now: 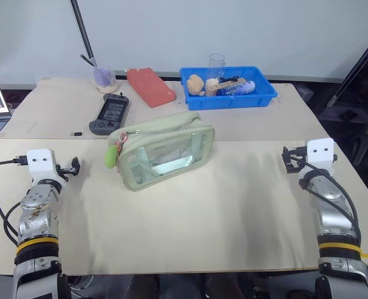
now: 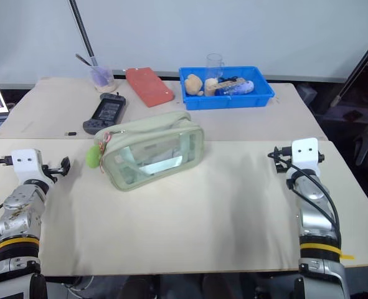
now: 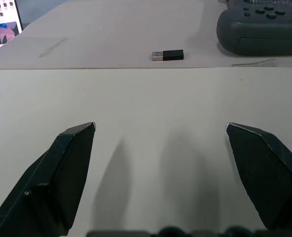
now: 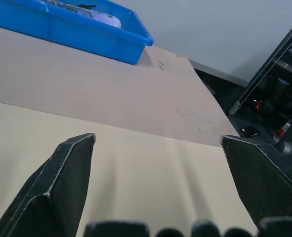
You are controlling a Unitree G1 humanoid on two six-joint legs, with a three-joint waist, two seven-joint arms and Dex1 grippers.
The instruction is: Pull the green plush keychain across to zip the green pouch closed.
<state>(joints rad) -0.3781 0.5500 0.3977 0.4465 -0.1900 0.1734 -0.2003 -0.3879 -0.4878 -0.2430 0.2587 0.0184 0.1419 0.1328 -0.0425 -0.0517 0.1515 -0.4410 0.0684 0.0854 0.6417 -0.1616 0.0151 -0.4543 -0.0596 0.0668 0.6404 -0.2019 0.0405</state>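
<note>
Between pouch [image 1: 165, 151] and hands, bare table [image 1: 233, 212]

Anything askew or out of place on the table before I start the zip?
The red case and the dark handheld device lie skewed, and so does the green pouch, angled to the table edge, with the green plush keychain hanging off its left end. Nothing looks spilled or damaged.

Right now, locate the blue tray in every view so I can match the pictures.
Left eye view: blue tray on the far side, right of centre.
Right eye view: same place, beyond the green pouch.
Right wrist view: its corner, ahead of the right gripper.
Shared landmark: the board seam.
</note>
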